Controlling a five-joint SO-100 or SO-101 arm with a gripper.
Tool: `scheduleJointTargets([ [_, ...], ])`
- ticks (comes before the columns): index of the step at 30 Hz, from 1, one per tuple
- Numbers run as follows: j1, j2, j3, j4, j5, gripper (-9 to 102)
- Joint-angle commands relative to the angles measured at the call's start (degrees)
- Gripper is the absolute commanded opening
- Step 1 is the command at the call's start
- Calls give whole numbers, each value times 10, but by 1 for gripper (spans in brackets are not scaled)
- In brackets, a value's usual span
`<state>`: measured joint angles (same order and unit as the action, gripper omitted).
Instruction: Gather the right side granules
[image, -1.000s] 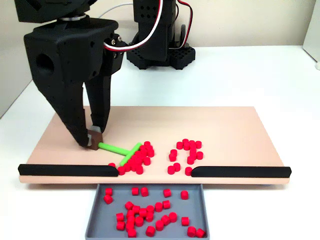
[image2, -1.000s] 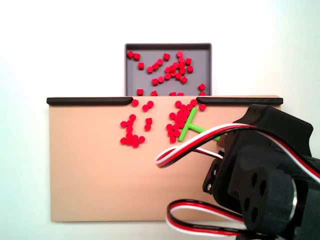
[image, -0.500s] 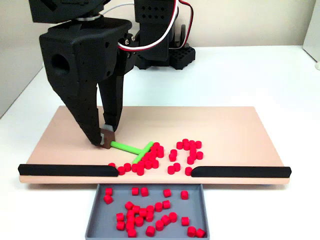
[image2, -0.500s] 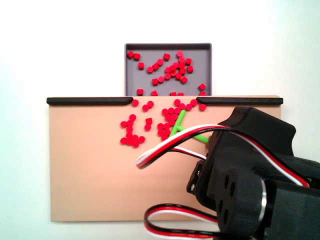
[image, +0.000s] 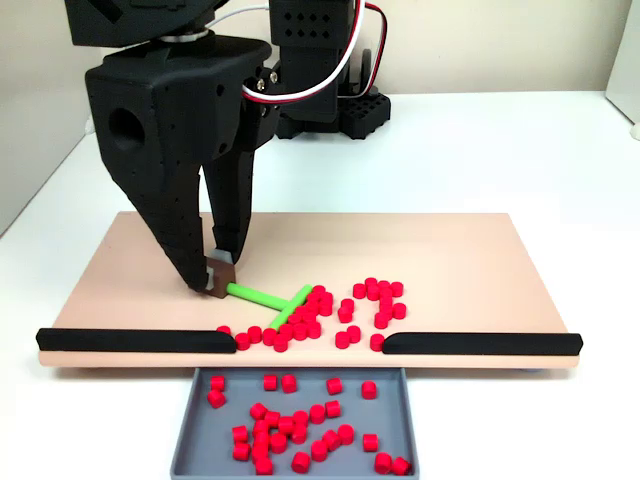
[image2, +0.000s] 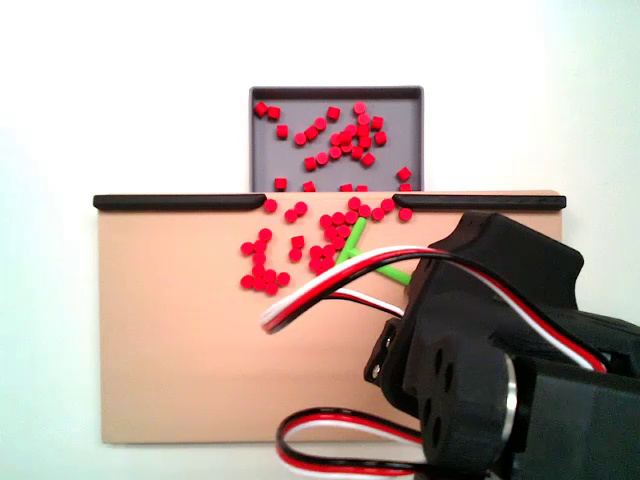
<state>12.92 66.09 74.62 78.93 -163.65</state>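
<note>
My tool (image: 218, 280) is clenched on the brown block at the end of the green T-stick (image: 272, 300), left of centre in a fixed view. The granules (image: 372, 303) lie just right of its crossbar, on the board (image: 460, 260) near the black bars' (image: 480, 343) gap, above the grey tray (image: 190, 430).

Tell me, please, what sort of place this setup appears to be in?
Probably a hobby or lab test bench on a white tabletop. A black arm's gripper holds a green T-shaped tool on a tan board with red granules, black bars and a grey tray.
</note>
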Motion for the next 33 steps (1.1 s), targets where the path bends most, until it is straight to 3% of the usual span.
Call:
scheduleJointTargets([
  [1,-1,42,-1,7,6,0],
  [9,29,99,0,10,46,0],
  [13,17,144,4,25,243,0],
  [19,-40,277,128,25,550,0],
  [28,-108,403,265,25,743,0],
  [33,-111,427,291,25,769,0],
])
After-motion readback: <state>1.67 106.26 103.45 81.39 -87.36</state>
